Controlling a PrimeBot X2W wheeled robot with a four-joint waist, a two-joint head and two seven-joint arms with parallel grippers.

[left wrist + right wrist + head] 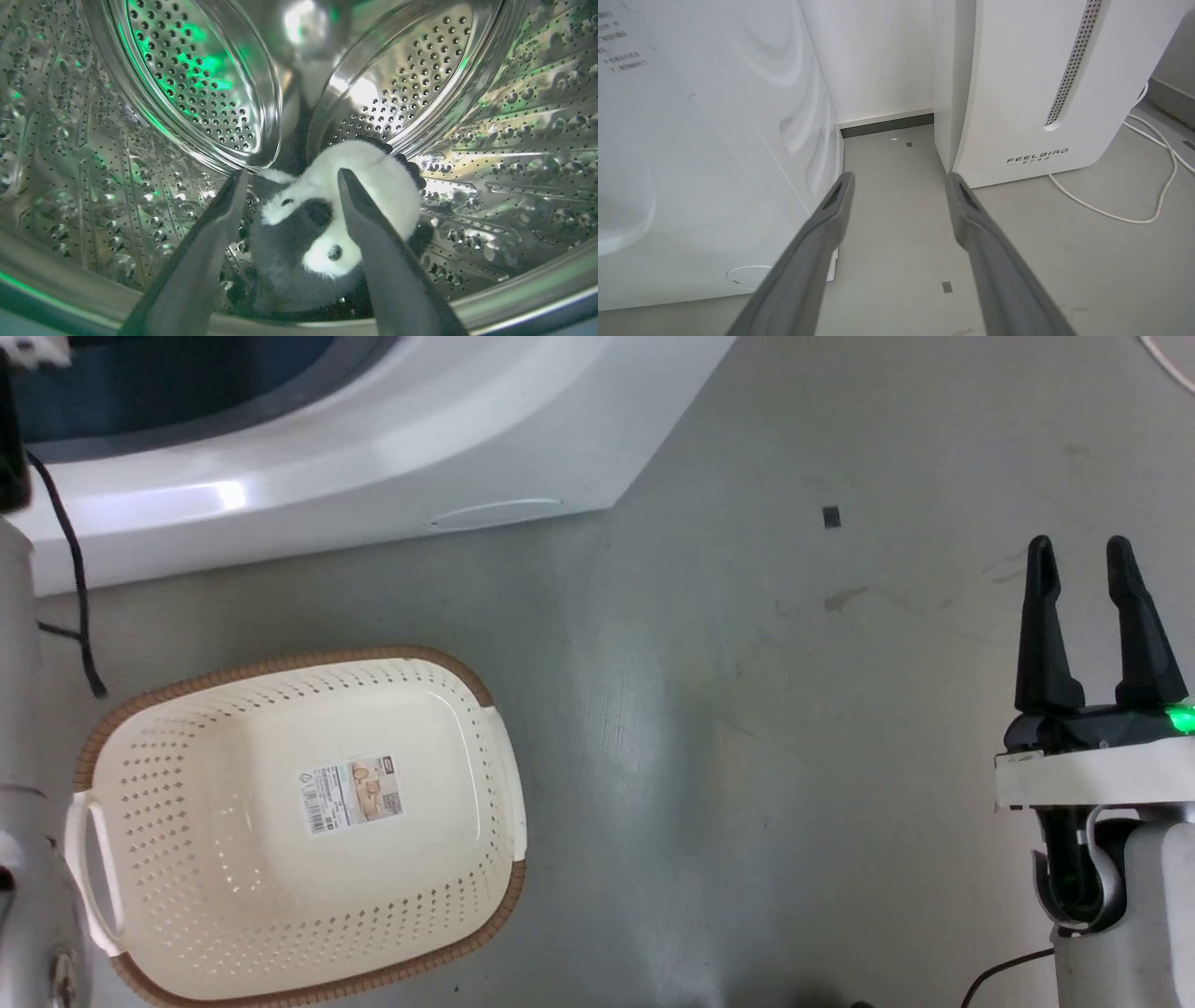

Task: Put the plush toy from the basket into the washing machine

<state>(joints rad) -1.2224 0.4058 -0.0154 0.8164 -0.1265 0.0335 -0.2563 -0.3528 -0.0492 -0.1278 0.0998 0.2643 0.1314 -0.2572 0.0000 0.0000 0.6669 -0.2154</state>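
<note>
Left gripper (292,171) reaches into the washing machine's steel drum (117,196), its two dark fingers spread wide with nothing clamped between them. Just past the drum's shiny front lip, the plush toy (373,182) lies curled on the drum's perforated bottom. Its white body is toward the back, and its black-patched face with a small black eye is toward the camera. It shows in the gap between the fingers and partly behind one of them; whether either finger touches it cannot be told. Behind the toy, two rounded perforated panels curve upward, flecked with green glints.

From the head, the basket (280,665) stands on the grey floor (747,709) at the lower left, near the front of the washing machine (373,457). Its cream bottom lies open to view, with a label sticker (350,795) stuck flat near the middle. A black cable (70,569) hangs down beyond the basket's far left corner.

Right gripper (1080,543) hovers over the floor at the lower right, well apart from the basket. It is parted and holding nothing, and a green light (1184,719) glows at its base. From its wrist, its fingers (831,219) point along the floor toward the gap between the washing machine's white side and a white appliance (1017,93) lettered FEELBIRD. A white cord (1111,214) loops on the floor beside that appliance, and a white wall with dark skirting closes the gap at the far end
</note>
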